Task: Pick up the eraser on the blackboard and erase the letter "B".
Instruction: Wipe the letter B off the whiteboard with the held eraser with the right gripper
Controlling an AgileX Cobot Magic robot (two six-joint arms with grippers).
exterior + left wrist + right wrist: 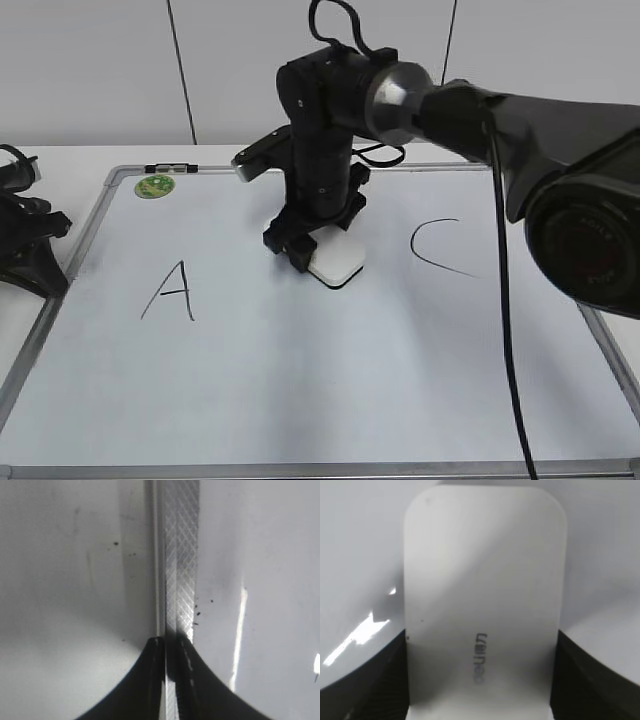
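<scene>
The blackboard [300,400] is a large white board with a grey frame, lying flat. It bears a black "A" [170,292] at left and a black "C" [440,247] at right. No letter "B" shows between them; that spot is bare or hidden under the arm. My right gripper [318,250] is shut on the eraser [336,262], a white block with grey lettering [482,610], held flat on the board between "A" and "C". My left gripper [172,645] is shut and empty, resting over the board's left frame edge [179,570].
A round green magnet [155,185] sits at the board's far left corner. The left arm [25,235] rests off the board's left side. The right arm [520,130] reaches in from the right above the "C".
</scene>
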